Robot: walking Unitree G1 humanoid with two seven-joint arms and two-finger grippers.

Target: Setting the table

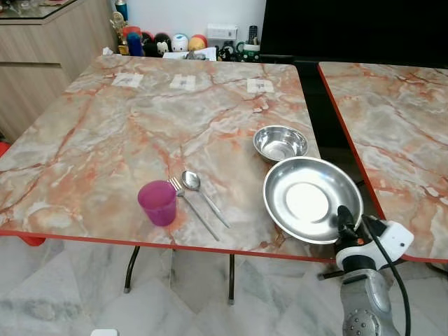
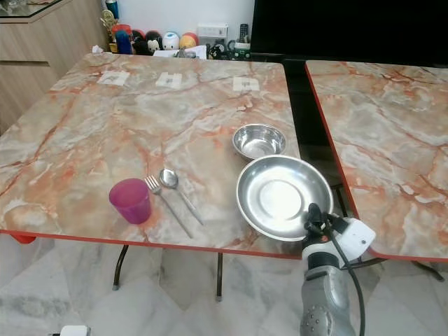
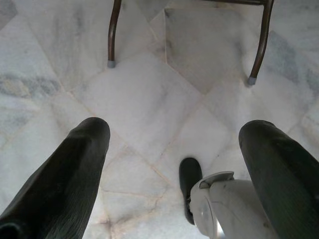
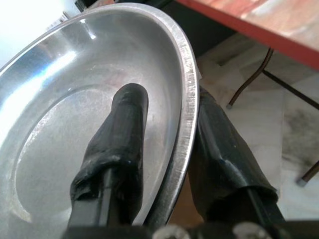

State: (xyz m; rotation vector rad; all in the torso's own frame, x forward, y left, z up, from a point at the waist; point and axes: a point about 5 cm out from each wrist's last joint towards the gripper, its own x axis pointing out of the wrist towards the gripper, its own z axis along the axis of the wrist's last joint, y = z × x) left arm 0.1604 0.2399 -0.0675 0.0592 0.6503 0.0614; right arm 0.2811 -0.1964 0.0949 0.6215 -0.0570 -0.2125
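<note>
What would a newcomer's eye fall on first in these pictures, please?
Probably the large steel plate at the marble table's near right corner, its rim pinched by the right gripper, one finger inside and one beneath. Next, the purple cup near the front edge, with a fork and spoon beside it, and a small steel bowl behind the plate.

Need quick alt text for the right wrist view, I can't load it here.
The right gripper is clamped on the rim of the steel plate, one black finger inside the dish and the other under its edge. Beyond the rim are the table's red edge and pale marble floor.
</note>
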